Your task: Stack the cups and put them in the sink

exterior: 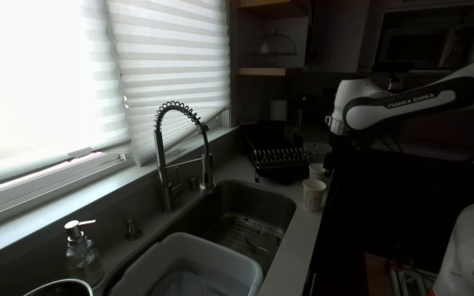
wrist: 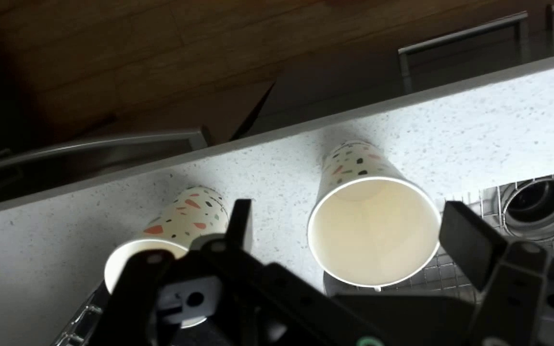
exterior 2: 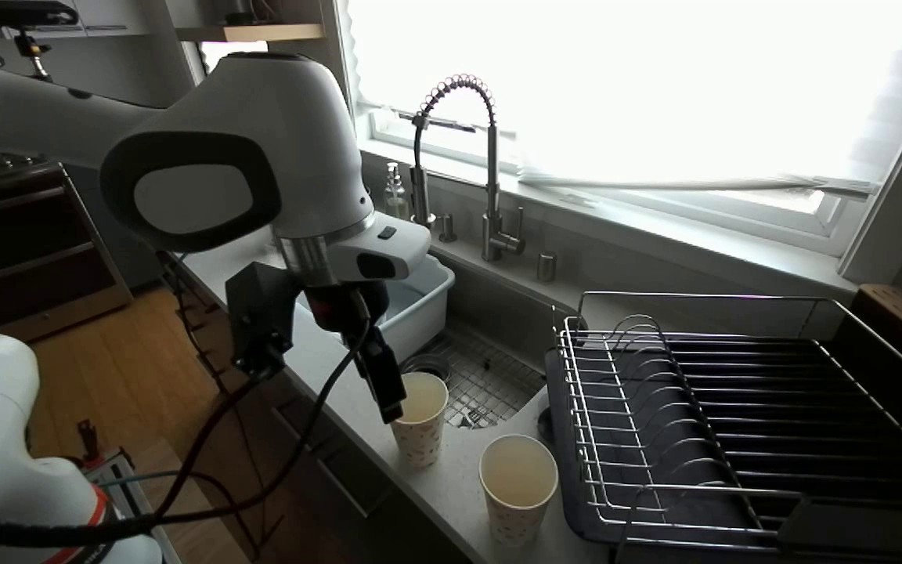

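A white paper cup flecked with orange and black (exterior 2: 423,431) stands upright on the pale speckled tabletop (wrist: 512,115), just beside the dark grey metal sink (exterior: 257,201). A matching white paper cup (exterior 2: 517,493) stands upright near it, a gap between them, just beside the black dish rack with silver wires (exterior 2: 709,392). The black two-fingered pincer (wrist: 346,218) is released, its fingers spread apart; in the wrist view the cup by the sink shows between them. Whether either finger touches a cup, I cannot tell. A pale grey plastic tub (exterior: 220,255) stands in the sink, near the arched, spring-coiled metal faucet (exterior: 159,152).
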